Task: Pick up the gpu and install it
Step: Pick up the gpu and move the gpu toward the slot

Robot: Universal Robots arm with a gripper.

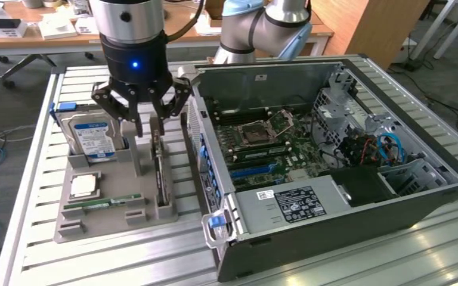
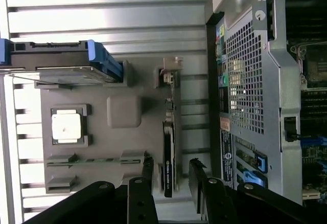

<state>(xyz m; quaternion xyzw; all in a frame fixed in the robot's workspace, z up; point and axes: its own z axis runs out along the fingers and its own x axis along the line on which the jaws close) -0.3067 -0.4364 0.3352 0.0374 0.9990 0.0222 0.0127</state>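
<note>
Exterior view
Tool: the tool [image 1: 151,116] hangs straight above the gpu with its fingers spread, pinching nothing.
Gpu: the gpu [image 1: 160,173] stands on its long edge in a slot of the grey tray [image 1: 102,229], not yet lifted.
Step in hand: apparently the approach to the grasp.
Doing it well: the fingers should straddle the thin card evenly and press on its flat faces, square to the slot, so that it does not tilt.
At nine o'clock of the gpu: a raised tray block [image 1: 140,156] stands just beside the card. It leaves little room for that finger.
Farther at nine o'clock: the hard drive [image 1: 93,138] stands upright, with the processor [image 1: 84,186] and the RAM stick [image 1: 102,202] near it.
At three o'clock of the gpu: the open computer case [image 1: 348,229] stands close by on the desk [image 1: 70,262]. Its rear wall crowds the other finger.

Wrist view
Tool: the tool [image 2: 171,161] shows one dark finger on each side of the card, with a gap on both sides.
Gpu: the gpu [image 2: 168,168] is seen edge-on, its silver bracket [image 2: 172,68] at the end away from the fingers.
Risk: the bracket and the slot walls could catch if the grip sits off-centre.
Around: the hard drive [image 2: 56,68] and processor [image 2: 66,127] sit well apart from the card. The case grille [image 2: 245,81] is near.
</note>
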